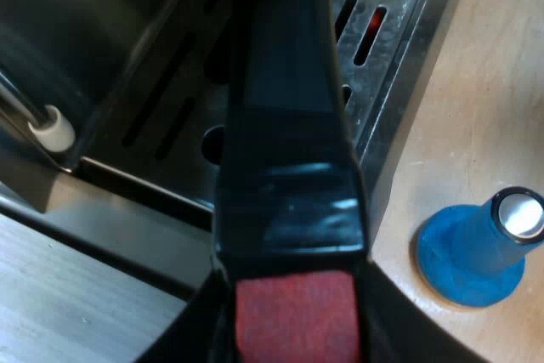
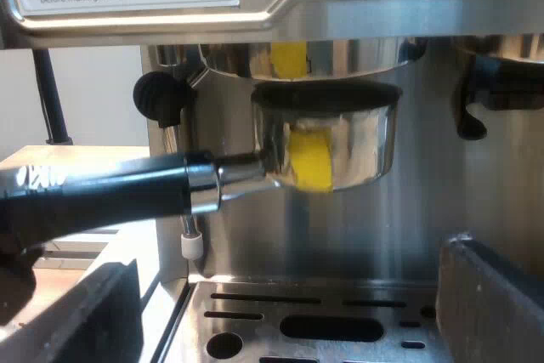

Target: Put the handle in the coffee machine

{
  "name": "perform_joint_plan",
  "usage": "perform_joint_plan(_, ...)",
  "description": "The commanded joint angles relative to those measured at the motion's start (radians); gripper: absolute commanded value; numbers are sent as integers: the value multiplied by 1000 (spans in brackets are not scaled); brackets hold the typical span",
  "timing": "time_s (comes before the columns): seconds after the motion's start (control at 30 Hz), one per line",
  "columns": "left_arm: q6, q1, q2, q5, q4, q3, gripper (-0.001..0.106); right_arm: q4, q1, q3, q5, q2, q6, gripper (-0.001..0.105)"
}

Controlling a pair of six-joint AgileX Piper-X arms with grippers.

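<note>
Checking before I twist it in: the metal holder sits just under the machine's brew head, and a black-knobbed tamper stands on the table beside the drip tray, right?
Wrong on the tamper: it is blue, as the left wrist view shows. The rest holds: it stands on the table beside the drip tray, and the metal holder sits just under the brew head.

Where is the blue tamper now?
In the left wrist view, the blue tamper stands on the wooden table, just beside the espresso machine's metal drip tray and near the handle with the red end.
</note>
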Motion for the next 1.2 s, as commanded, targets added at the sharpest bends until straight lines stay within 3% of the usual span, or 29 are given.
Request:
perform_joint_plan(0.03,-9,-2,-3,39,-7,-30,0,-7,1,-2,-2,-7,-16,72)
perform_joint_plan(0.53,-18,38,-3,54,1,-41,0,-7,1,-2,-2,-7,-16,72)
perform_joint_plan(0.7,33,45,-3,45,23,-41,0,-7,1,-2,-2,-7,-16,72)
perform_joint_plan(1.2,38,40,32,51,25,-41,0,-7,1,-2,-2,-7,-16,72)
